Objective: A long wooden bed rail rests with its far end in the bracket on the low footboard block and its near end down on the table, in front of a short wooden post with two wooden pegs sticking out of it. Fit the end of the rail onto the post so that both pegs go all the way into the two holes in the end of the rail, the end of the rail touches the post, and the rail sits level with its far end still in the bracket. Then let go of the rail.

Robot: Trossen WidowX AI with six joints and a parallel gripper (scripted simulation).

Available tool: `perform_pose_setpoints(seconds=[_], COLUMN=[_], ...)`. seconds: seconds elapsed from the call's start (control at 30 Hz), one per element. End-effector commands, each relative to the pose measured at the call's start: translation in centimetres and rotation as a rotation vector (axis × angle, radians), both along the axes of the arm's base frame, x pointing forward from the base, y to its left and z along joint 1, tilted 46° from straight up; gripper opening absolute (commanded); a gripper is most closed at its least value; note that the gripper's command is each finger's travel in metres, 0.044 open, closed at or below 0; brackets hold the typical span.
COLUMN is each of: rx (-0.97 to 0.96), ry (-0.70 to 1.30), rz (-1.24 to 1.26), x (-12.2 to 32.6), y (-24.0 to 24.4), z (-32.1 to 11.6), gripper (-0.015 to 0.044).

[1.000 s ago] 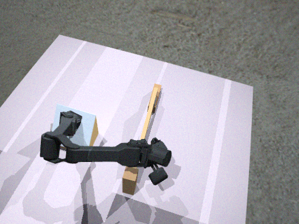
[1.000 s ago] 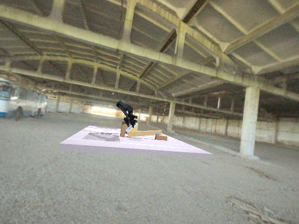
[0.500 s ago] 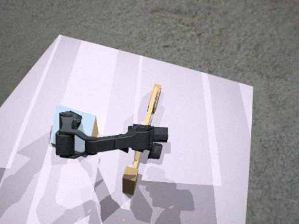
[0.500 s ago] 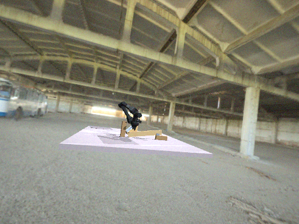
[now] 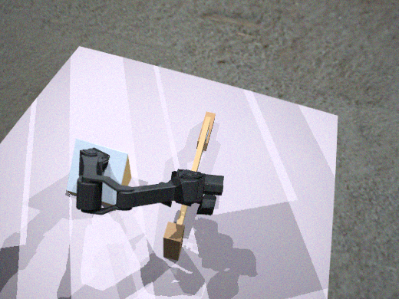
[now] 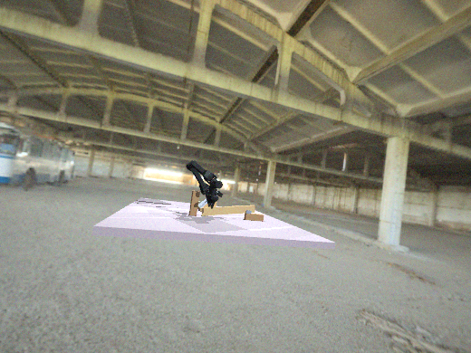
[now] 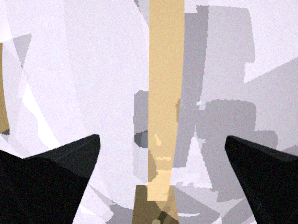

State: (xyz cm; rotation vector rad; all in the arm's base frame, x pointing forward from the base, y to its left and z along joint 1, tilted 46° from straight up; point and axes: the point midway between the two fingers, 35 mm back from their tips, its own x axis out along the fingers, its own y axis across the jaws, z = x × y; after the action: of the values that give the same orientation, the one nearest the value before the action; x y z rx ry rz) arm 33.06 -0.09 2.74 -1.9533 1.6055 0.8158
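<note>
The long wooden rail (image 5: 197,161) (image 6: 228,210) (image 7: 166,75) slopes down from the low footboard block (image 6: 254,217) (image 5: 209,114) to the table, its near end in front of the short post (image 5: 173,245) (image 6: 194,204) (image 7: 141,207). A small gap between that end and the post shows in the exterior view. My gripper (image 7: 165,143) is open and empty. It hangs above the rail's near part, pointing down, with one finger on each side of the rail in the wrist view. The pegs and the holes are not clearly visible.
A light blue wedge-shaped block (image 5: 118,161) with a wooden side stands left of the rail, partly under the arm. The arm's links cross over it towards the rail. The pale table (image 5: 268,153) (image 6: 136,226) ends beyond the footboard block.
</note>
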Motion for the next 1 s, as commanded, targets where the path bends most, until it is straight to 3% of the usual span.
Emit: perform_pose_setpoints(seconds=[0.0, 0.93, 0.97], rx=[-0.005, -0.010, -0.010], ry=[0.004, 0.004, 0.004], rz=[0.006, 0.005, 0.005], x=[0.0, 0.4, 0.4], y=[-0.4, -3.5, -3.5], z=[-0.4, -3.3, -3.3], gripper=[0.0440, 0.0440, 0.0414])
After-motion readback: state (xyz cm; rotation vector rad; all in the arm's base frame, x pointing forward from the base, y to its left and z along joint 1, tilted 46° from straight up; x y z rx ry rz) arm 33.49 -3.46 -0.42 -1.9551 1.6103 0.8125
